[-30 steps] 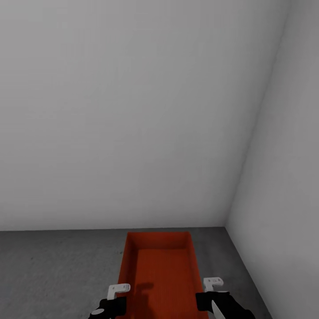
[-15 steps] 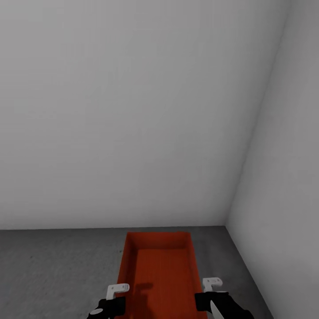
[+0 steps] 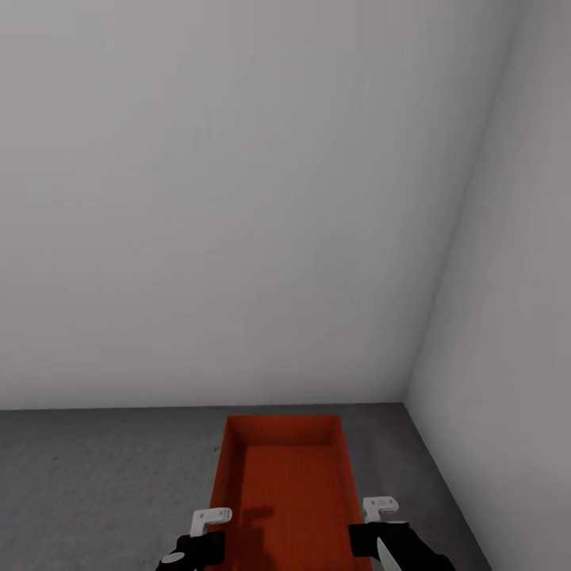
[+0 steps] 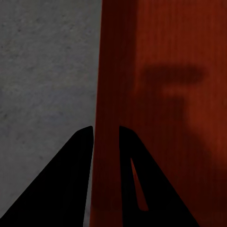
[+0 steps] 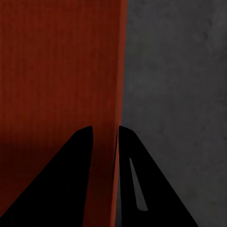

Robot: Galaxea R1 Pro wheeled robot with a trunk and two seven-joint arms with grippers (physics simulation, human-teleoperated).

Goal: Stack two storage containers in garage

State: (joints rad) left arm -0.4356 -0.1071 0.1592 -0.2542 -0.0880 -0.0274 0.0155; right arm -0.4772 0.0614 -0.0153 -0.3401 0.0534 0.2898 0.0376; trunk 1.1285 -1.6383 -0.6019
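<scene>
- Nothing we can see has shifted over the last second: the storage container (image 3: 285,484) and both our arms sit as before.
- We hold the orange-red bin low over the grey concrete floor (image 3: 95,476), close to the corner of the pale walls (image 3: 238,198).
- Our left gripper (image 4: 105,135) pinches the bin's left wall, one finger on each side of it.
- Our right gripper (image 5: 105,135) pinches the right wall likewise.
</scene>
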